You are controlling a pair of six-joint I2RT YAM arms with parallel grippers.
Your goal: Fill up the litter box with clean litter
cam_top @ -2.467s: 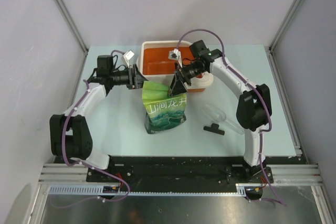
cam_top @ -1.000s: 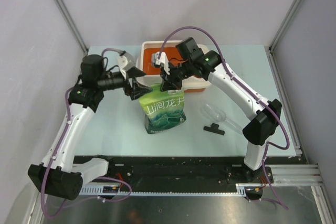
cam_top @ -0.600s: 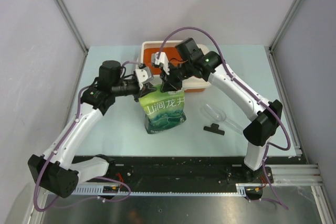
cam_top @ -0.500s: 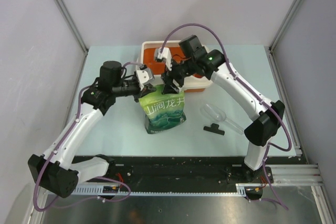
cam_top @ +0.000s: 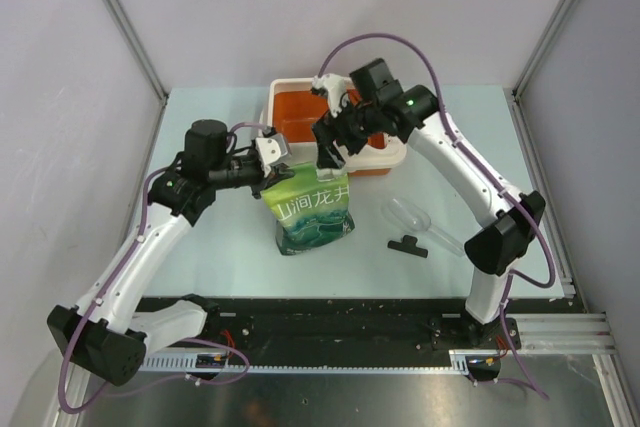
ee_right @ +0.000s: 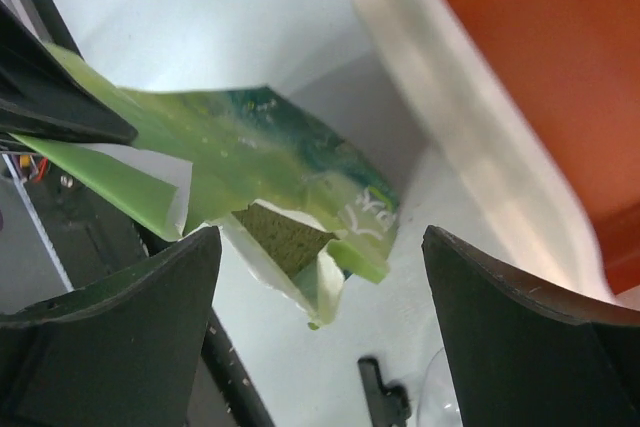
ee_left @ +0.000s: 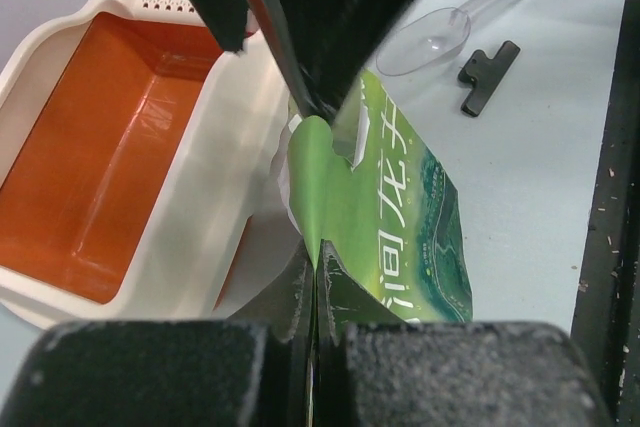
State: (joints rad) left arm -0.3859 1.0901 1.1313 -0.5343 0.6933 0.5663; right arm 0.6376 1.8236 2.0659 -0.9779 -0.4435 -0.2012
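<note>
Between the pressed-together fingers of my left gripper (ee_left: pixel 315 292), I am pinching one top corner of the green pouch (ee_left: pixel 390 217), which is standing on the tabletop (ee_left: pixel 540 177). Just beyond that pinch, my right gripper (ee_right: pixel 320 237) is hovering over the pouch's ragged mouth with its jaws spread wide, gripping nothing. I am judging this to be the opening step, with pouring not yet begun. The next move is calling for the right jaws to close on the opposite flap, so both arms can part the mouth and tip it. Beyond my left gripper, the litter box (ee_left: pixel 225 147) is sitting just behind the pouch, its orange floor bare. No clean litter is showing anywhere. Farther off to the right, a clear scoop (ee_left: pixel 440 32) and a black clip (ee_left: pixel 485 72) are lying apart.
</note>
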